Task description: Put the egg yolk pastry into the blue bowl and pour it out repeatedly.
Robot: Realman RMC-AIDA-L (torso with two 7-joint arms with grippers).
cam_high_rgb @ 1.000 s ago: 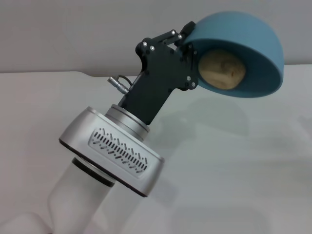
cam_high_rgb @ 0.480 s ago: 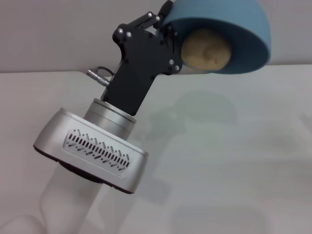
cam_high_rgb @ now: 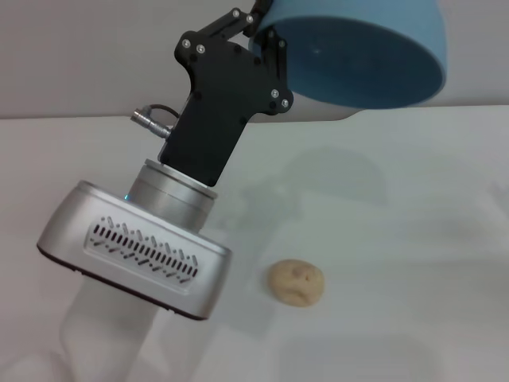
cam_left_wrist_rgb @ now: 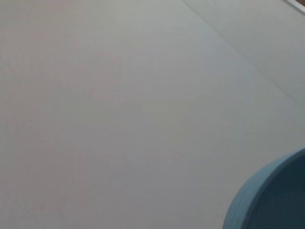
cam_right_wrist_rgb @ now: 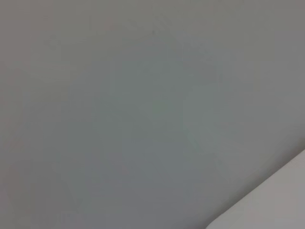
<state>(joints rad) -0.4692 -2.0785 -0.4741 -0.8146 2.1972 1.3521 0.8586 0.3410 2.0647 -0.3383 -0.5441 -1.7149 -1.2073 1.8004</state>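
Observation:
In the head view my left gripper (cam_high_rgb: 266, 32) is shut on the rim of the blue bowl (cam_high_rgb: 358, 56) and holds it high above the table, tipped over with its mouth facing down and toward me. The bowl's inside shows nothing in it. A part of the bowl's rim also shows in the left wrist view (cam_left_wrist_rgb: 267, 195). The egg yolk pastry (cam_high_rgb: 295, 282), a small tan lump, lies on the white table (cam_high_rgb: 413, 239) below the bowl. My right gripper shows in no view.
The white table's far edge meets a grey wall behind the bowl. My left arm's silver wrist housing (cam_high_rgb: 135, 251) fills the lower left of the head view. The right wrist view shows only grey wall and a table corner (cam_right_wrist_rgb: 267, 210).
The pastry has dropped out of the tipped bowl and now lies on the table. My left gripper has lifted the bowl higher and a little to the left.

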